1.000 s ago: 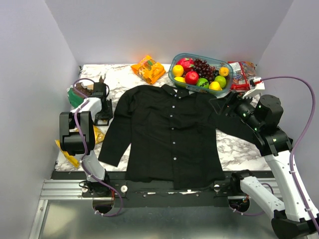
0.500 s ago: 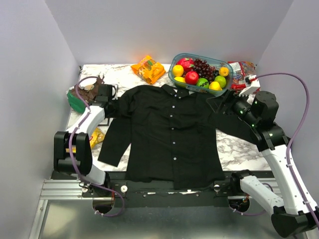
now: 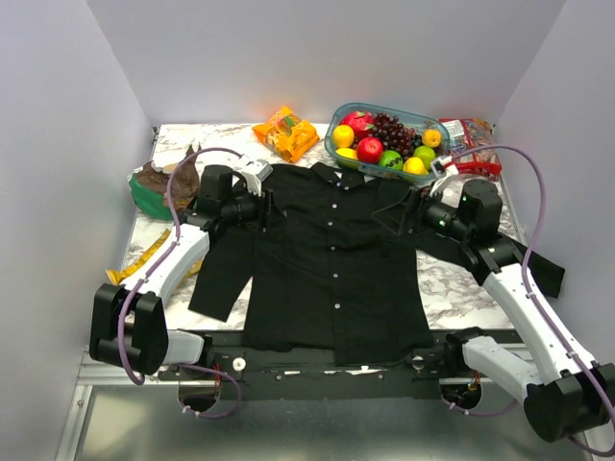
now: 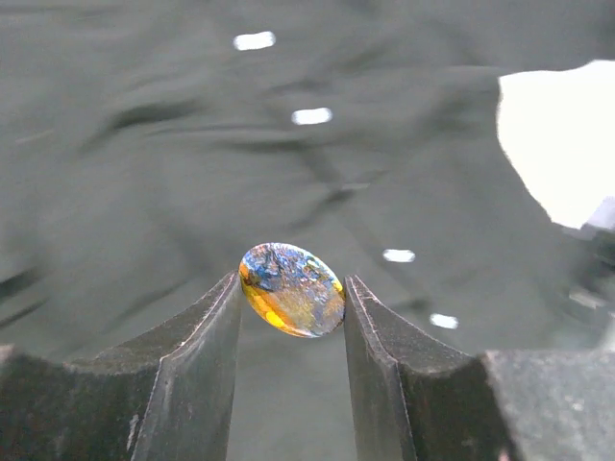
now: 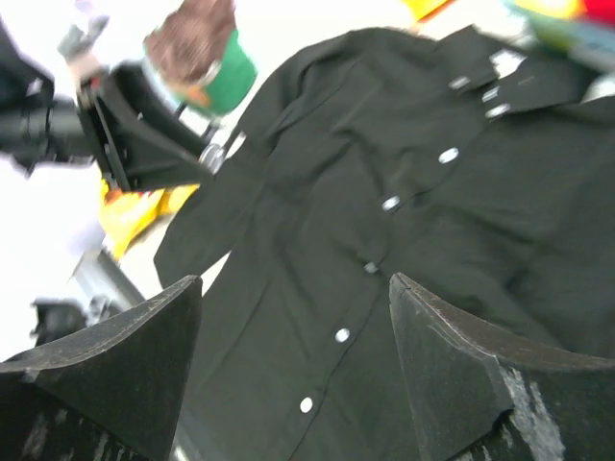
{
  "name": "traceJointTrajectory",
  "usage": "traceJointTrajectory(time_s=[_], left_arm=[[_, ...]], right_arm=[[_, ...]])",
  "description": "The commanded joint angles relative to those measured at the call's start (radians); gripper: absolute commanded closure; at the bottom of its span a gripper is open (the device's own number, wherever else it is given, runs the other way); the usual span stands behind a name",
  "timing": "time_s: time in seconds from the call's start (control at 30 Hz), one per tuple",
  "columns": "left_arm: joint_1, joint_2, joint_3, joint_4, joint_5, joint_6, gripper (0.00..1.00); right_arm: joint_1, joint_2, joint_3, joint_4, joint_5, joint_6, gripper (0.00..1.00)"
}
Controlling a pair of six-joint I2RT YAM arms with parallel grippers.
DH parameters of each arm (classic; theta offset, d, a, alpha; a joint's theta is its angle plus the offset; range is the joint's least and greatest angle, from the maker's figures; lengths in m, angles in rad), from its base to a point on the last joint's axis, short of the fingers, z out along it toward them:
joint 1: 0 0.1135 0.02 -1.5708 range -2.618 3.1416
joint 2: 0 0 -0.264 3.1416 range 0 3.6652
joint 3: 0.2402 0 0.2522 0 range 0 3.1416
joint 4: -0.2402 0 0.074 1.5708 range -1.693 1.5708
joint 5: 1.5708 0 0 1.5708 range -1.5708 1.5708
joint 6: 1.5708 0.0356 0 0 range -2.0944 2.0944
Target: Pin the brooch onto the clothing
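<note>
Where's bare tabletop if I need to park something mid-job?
Bare table shows between the hem of the shirt and the right arm, and far left between the green bag and the orange snack pack. The far right is crowded: fruit tub, red packet. The left end effector holds the brooch.

Plain lavender-grey walls close in the scene: a back wall and two side walls slanting in at left and right. Between them stands a table with a white, grey-veined marble top, evenly lit. A metal rail runs along its near edge.
</note>
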Motion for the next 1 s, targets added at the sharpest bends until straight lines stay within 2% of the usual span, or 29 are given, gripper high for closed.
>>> traceJointTrajectory(time_s=[0.0,0.03,0.1,0.2,0.23,0.43,0.77,0.97], left_arm=[[-0.028,0.020,-0.018,0.186,0.440,-0.123,0.65],[-0.044,0.027,-0.037,0.276,0.476,-0.190,0.65],[-0.054,0.034,-0.051,0.350,0.567,-0.255,0.66],[-0.076,0.038,-0.072,0.469,0.634,-0.355,0.67],[-0.080,0.037,-0.089,0.537,0.646,-0.385,0.67],[-0.120,0.037,-0.120,0.709,0.706,-0.533,0.70],[-0.168,0.047,-0.123,0.788,0.741,-0.611,0.72],[-0.177,0.052,-0.120,0.796,0.752,-0.623,0.73]], right_arm=[[0.050,0.022,-0.034,0.161,-0.144,-0.034,0.15],[0.071,0.041,-0.042,0.191,-0.183,-0.039,0.15],[0.087,0.064,-0.052,0.268,-0.220,-0.045,0.17],[0.120,0.111,-0.062,0.351,-0.263,-0.053,0.19],[0.137,0.130,-0.057,0.362,-0.282,-0.059,0.19],[0.177,0.237,-0.025,0.423,-0.354,-0.094,0.22],[0.241,0.280,0.010,0.462,-0.418,-0.137,0.33],[0.263,0.311,0.041,0.453,-0.439,-0.175,0.36]])
